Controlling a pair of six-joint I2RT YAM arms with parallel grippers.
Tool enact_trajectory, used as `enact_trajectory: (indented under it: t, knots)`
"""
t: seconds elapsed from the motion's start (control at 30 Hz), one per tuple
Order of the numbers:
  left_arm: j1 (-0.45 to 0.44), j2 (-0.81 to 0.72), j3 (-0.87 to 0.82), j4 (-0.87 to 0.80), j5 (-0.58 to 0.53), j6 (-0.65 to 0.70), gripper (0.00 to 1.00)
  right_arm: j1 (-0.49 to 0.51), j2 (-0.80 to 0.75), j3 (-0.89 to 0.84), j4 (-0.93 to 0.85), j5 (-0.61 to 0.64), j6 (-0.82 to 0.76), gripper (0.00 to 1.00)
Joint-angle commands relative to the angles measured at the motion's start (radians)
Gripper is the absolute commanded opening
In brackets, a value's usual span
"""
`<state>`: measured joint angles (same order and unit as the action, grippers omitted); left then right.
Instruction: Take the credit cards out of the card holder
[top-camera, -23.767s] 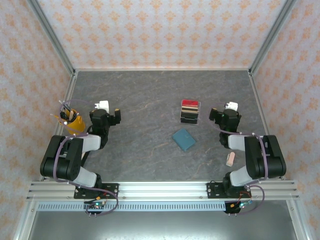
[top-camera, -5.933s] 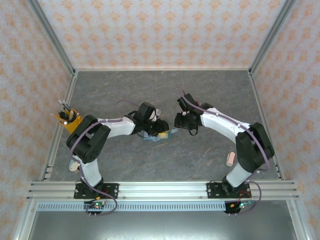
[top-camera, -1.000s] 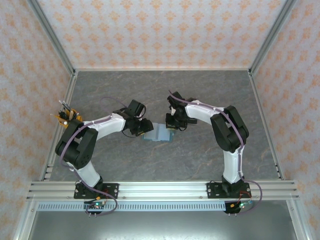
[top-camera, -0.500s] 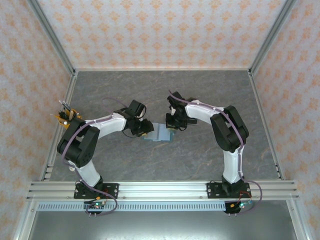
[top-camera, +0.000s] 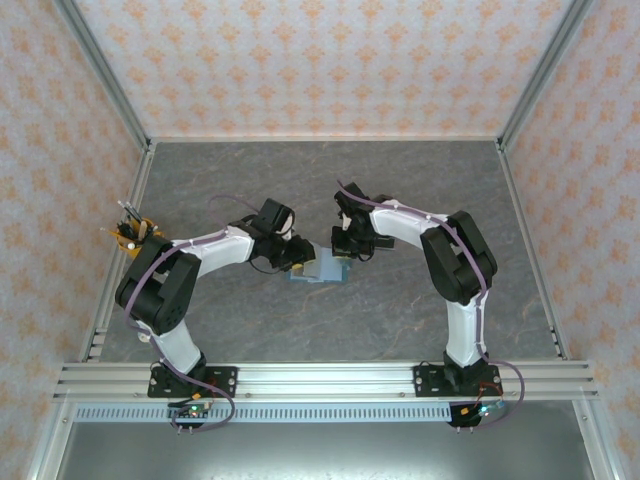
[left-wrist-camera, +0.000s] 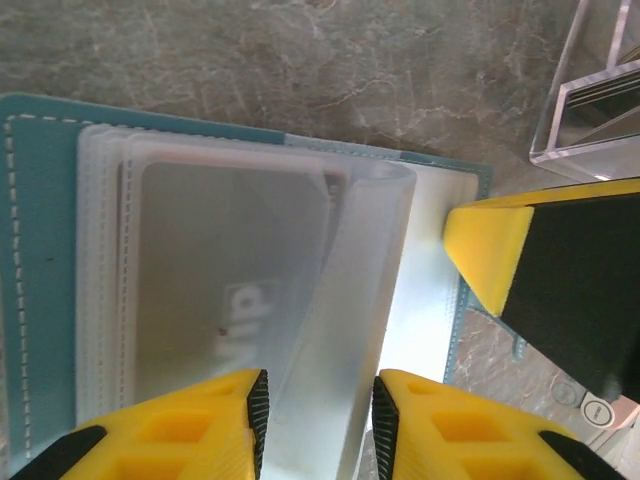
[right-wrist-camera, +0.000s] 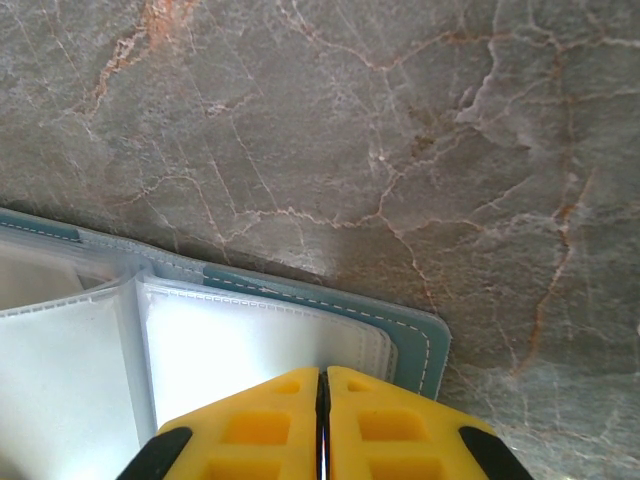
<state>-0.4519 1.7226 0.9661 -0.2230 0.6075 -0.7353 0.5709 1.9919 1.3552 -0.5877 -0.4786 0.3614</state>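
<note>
The card holder (top-camera: 322, 268) lies open mid-table, teal (left-wrist-camera: 40, 250) with clear plastic sleeves. A greyish credit card (left-wrist-camera: 220, 270) shows blurred through the left stack of sleeves. One clear sleeve (left-wrist-camera: 350, 300) bows upward between the pads of my left gripper (left-wrist-camera: 320, 415), touching both. From above, the left gripper (top-camera: 300, 255) is at the holder's left half. My right gripper (right-wrist-camera: 323, 385) is shut, its tips pressing the right leaf's white sleeves (right-wrist-camera: 250, 340) near the teal edge (right-wrist-camera: 330, 300). One of its yellow fingertips (left-wrist-camera: 490, 250) is in the left wrist view.
A clear plastic box (left-wrist-camera: 590, 100) stands just beyond the holder's right leaf, close to the right gripper. A yellow cup of pens (top-camera: 130, 235) sits at the table's left edge. Bare grey stone-pattern table (top-camera: 330, 180) lies behind the holder.
My left gripper has slid right onto the holder and narrowed its jaws around a sleeve, which now bows up. The right arm has moved left to the holder and shut its gripper.
</note>
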Motion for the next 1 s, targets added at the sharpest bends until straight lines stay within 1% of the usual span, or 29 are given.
enact_trajectory:
  t: [0.0, 0.17, 0.4, 0.67, 0.8, 0.97]
  knots:
    - [-0.007, 0.013, 0.004, 0.041, 0.032, -0.012, 0.36, 0.010, 0.034, 0.013, -0.042, 0.028, -0.016, 0.10]
    - [-0.016, 0.030, 0.000, 0.082, 0.054, -0.031, 0.36, 0.009, 0.019, 0.013, -0.037, 0.031, -0.014, 0.11]
    - [-0.056, 0.079, 0.012, 0.158, 0.087, -0.076, 0.39, 0.009, -0.026, 0.001, -0.011, 0.039, -0.002, 0.11]
    - [-0.067, 0.080, 0.019, 0.178, 0.093, -0.063, 0.38, 0.003, -0.137, -0.070, 0.069, 0.068, 0.029, 0.10]
    - [-0.069, 0.068, 0.010, 0.222, 0.115, -0.071, 0.38, -0.004, -0.196, -0.111, 0.096, 0.102, 0.052, 0.10]
    - [-0.088, 0.066, 0.019, 0.242, 0.115, -0.073, 0.39, -0.016, -0.265, -0.157, 0.125, 0.140, 0.079, 0.11]
